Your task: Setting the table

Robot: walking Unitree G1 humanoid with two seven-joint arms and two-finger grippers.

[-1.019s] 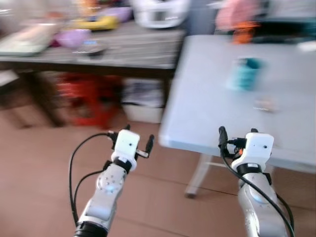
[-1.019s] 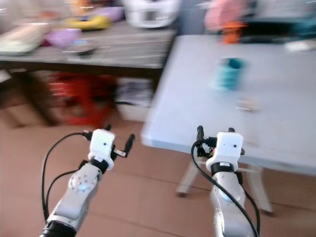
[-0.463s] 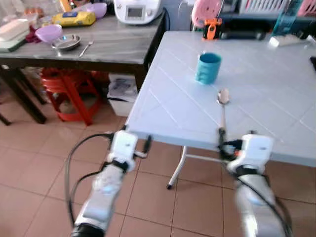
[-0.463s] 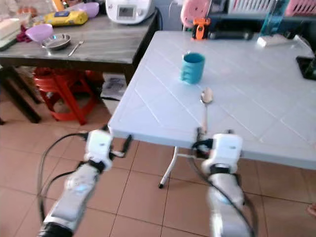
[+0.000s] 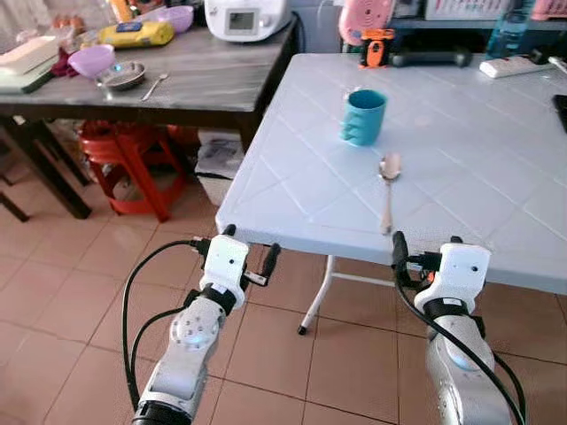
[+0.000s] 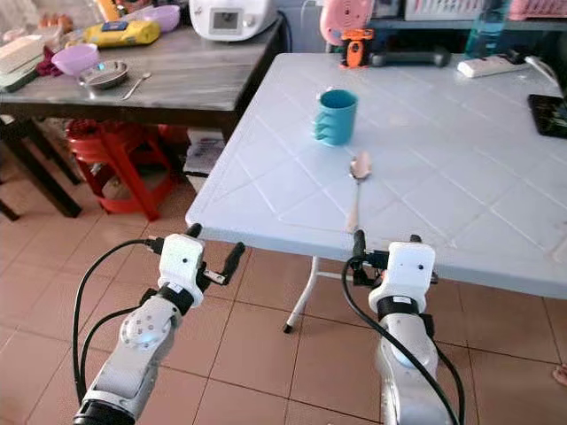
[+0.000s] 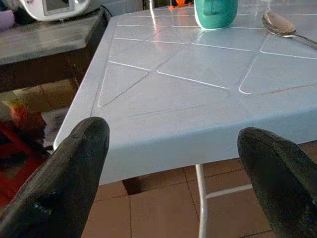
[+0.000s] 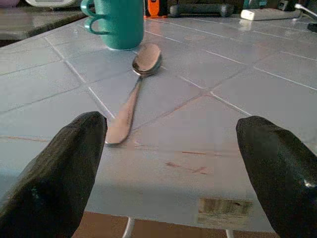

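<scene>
A teal mug (image 5: 364, 116) stands on the pale blue table (image 5: 292, 186), with a metal spoon (image 5: 387, 189) lying just in front of it, handle toward me. My right gripper (image 5: 425, 251) is open at the table's near edge, in line with the spoon (image 8: 132, 96) and a short way from its handle. Just right of the table's near left corner, my left gripper (image 5: 247, 247) is open with nothing in it. On the dark wooden side table (image 5: 213, 80) to the left lie a purple bowl (image 5: 91, 60), a metal dish (image 5: 122, 75) and a second spoon (image 5: 153, 86).
A white rice cooker (image 5: 245, 16) and a yellow packet (image 5: 135, 34) sit on the side table, red stools (image 5: 128, 159) under it. An orange clip (image 5: 376, 46), a white power strip and a dark object (image 6: 549, 113) lie at the blue table's far side. Tiled floor (image 5: 71, 292) spreads below.
The view has swung and steadied, and the blue table now lies nearer and more central. Both grippers keep their pose, open, in front of me.
</scene>
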